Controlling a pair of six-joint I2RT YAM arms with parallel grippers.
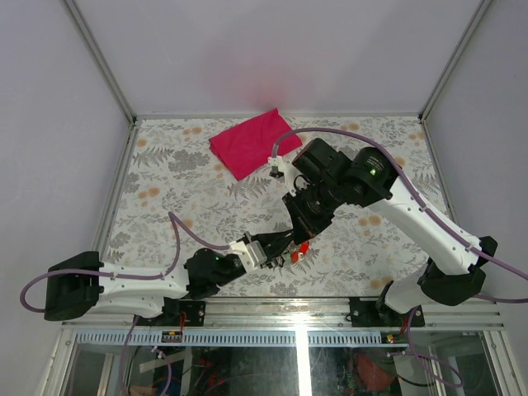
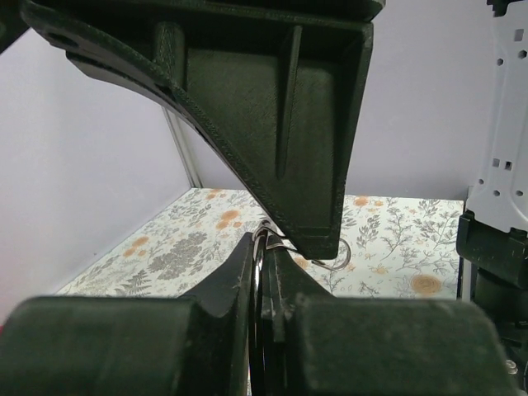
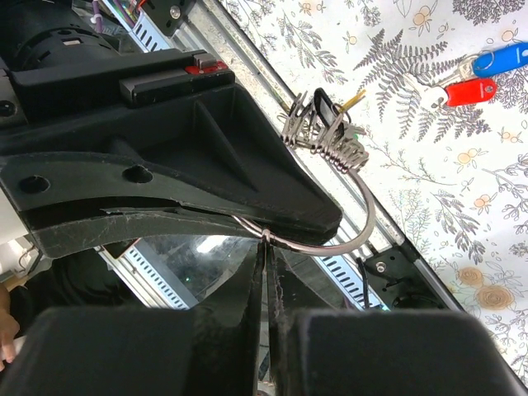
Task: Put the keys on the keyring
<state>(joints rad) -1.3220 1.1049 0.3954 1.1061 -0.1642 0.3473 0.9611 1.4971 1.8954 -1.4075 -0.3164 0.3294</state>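
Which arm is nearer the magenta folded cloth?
Right. The right arm reaches beside the magenta cloth; the left arm lies at the near edge of the table, farther off.

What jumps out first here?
The left gripper and right gripper meet near the front middle, jaws of both shut on the keyring. The red key and blue key lie on the floral table; a magenta cloth sits at the back.

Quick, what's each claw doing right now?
Left gripper: closed, pinching the keyring.
Right gripper: closed, also pinching the keyring.
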